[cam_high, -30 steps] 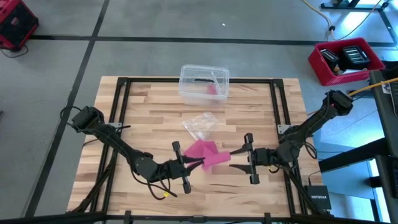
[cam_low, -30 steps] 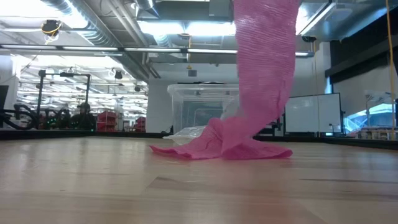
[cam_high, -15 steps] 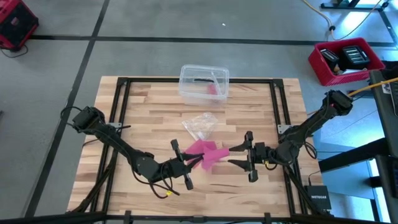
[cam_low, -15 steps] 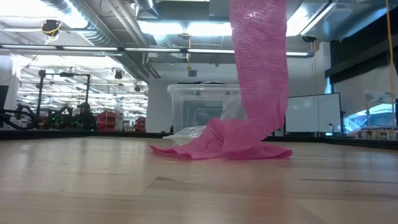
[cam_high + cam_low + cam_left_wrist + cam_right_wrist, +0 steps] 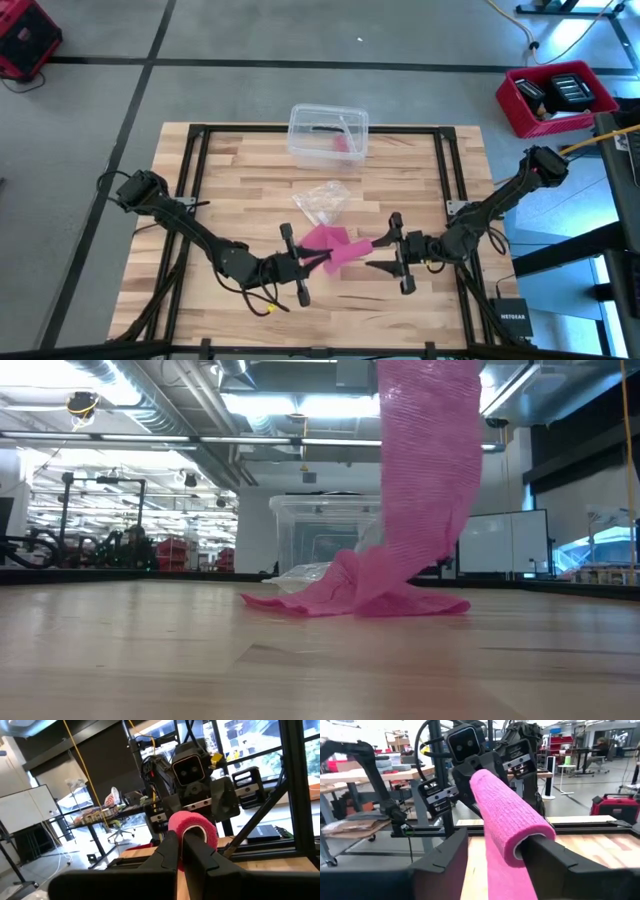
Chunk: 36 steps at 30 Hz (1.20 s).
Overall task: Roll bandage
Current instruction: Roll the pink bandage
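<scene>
About the middle of table: both grippers meet over the bandage (image 5: 335, 248). Left gripper (image 5: 312, 262) comes in from 9 to 10 o'clock, fingers pressed together on one end of the roll; left wrist view shows pink core end-on, pinched betw. the two dark fingers (image 5: 167, 852). Right gripper (image 5: 378, 252) comes from 2 to 3 o'clock, fingers (image 5: 555, 857) spread, one in the core at the roll's other end, one outside. Not obviously clamped; can't tell if they bear on it.

Bandage: partly rolled. Tight cylinder held up off the wood betw. the grippers, a loose tail hanging down from it and pooling on the table (low view, pink strip (image 5: 425, 510) drops to a crumpled heap). So judged: roll started, a fair length still to wind in, roughly mid-task. Left to do: keep turning the core, take up the tail, finish w/ a closed cylinder.

Farther, approx 12 o'clock of the bandage: clear plastic wrapper (image 5: 322, 203), lying loose. Beyond, at far edge, 12 o'clock: clear plastic box (image 5: 328, 134), something pink and something dark inside, not identifiable.

Count: arms 2, grippers 2, bandage 1, wrapper 1, box 1.
</scene>
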Each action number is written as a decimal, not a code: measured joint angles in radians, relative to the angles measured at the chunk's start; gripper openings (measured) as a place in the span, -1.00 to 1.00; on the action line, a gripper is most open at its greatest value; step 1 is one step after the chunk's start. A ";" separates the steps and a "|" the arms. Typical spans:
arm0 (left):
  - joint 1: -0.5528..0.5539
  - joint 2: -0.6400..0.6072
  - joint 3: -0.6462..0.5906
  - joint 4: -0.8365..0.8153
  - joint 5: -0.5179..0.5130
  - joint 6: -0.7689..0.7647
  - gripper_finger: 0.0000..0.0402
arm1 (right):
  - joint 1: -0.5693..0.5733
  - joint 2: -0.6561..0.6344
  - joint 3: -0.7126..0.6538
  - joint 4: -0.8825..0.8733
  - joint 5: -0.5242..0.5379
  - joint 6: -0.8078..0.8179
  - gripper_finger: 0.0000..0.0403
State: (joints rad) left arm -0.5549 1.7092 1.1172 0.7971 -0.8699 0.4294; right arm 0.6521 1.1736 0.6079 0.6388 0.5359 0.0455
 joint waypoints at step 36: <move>0.009 -0.026 0.000 -1.054 -0.006 -0.873 -0.53 | 0.002 0.185 0.001 -0.423 -0.143 0.105 -0.93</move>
State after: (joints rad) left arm -0.5459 1.6829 1.1176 -0.2571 -0.8761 -0.4433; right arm 0.6541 1.3586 0.6090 0.2159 0.3931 0.1504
